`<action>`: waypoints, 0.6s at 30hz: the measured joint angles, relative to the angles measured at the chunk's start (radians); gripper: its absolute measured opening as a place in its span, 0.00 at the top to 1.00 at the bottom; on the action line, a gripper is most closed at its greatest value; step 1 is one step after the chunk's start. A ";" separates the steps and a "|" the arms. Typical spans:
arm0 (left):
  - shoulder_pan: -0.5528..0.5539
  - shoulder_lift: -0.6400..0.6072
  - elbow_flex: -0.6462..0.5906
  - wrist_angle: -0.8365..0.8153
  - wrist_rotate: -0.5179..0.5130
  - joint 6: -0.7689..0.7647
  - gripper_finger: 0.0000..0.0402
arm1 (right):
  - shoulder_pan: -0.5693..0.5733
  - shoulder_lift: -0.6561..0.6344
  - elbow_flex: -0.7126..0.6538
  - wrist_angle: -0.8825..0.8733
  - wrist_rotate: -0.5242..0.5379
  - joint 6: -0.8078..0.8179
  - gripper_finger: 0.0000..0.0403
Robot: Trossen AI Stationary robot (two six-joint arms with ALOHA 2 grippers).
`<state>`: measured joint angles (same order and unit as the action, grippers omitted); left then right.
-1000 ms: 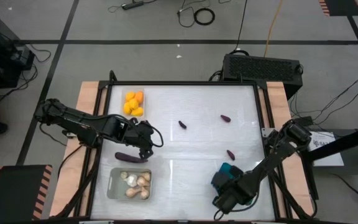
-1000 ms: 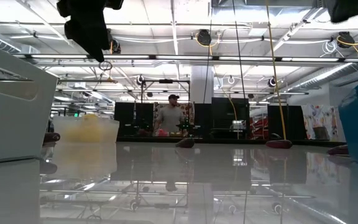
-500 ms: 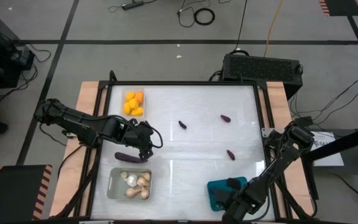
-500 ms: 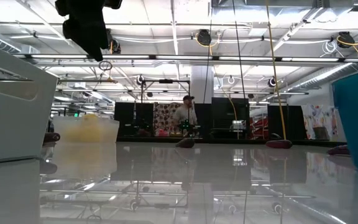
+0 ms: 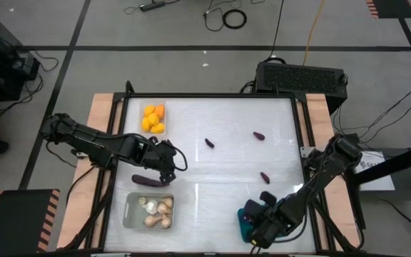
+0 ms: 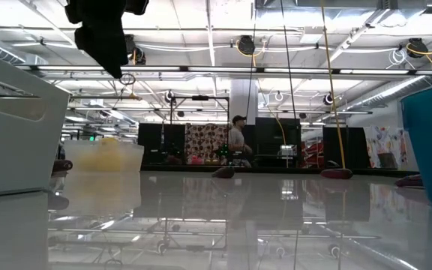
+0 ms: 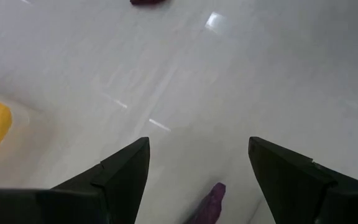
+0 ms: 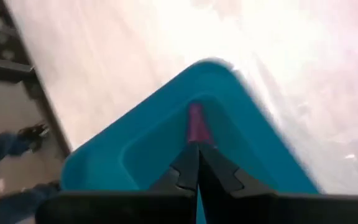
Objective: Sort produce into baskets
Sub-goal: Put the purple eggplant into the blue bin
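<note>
My left gripper (image 5: 166,170) (image 7: 197,149) hangs open above the table, just beyond the far side of the long purple eggplant (image 5: 148,180), whose tip (image 7: 211,202) shows between its fingers. My right gripper (image 5: 259,230) (image 8: 196,163) is shut over the inside of the teal basket (image 5: 245,220) (image 8: 253,155) at the near right. A small purple piece (image 8: 196,123) shows in that basket, right beyond the shut tips. Orange-yellow fruits (image 5: 153,118) fill the small clear basket. Pale bulbs (image 5: 155,210) lie in the greyish basket (image 5: 128,214). Three tiny eggplants (image 5: 210,143) (image 5: 259,135) (image 5: 265,177) lie loose on the table. My right gripper's shut fingers (image 8: 185,168) point down into the teal basket, with the small purple piece (image 8: 196,134) just past their tips. I cannot tell whether they touch it or the basket.
The white tabletop (image 5: 220,193) lies bare between the baskets and the loose eggplants. A black box (image 5: 302,75) stands behind the far edge. In the low view a person (image 6: 237,139) moves in the room beyond the table.
The teal basket looked slanted a second ago; now it sits level, a little closer to the table's near edge. My right gripper has stayed shut and has risen a little over it.
</note>
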<state>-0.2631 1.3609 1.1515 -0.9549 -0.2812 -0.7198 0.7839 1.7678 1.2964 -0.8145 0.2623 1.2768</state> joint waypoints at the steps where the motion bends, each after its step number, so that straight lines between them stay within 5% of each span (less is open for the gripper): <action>1: 0.000 0.000 0.000 -0.002 0.014 -0.002 0.31 | -0.003 -0.006 0.000 -0.007 0.020 0.010 1.00; 6: 0.000 0.000 0.000 -0.090 0.126 -0.086 0.31 | -0.007 -0.046 0.000 0.003 0.126 0.038 1.00; 12: 0.001 0.000 0.000 -0.468 0.117 -0.264 0.31 | 0.004 -0.082 0.000 0.015 0.191 0.048 1.00; 18: -0.028 0.000 -0.017 -0.491 0.262 -0.016 0.31 | 0.004 -0.083 0.000 0.019 0.188 0.041 1.00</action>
<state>-0.2910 1.3609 1.1347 -1.4464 -0.0194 -0.7355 0.7879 1.6852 1.2961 -0.7950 0.4503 1.3175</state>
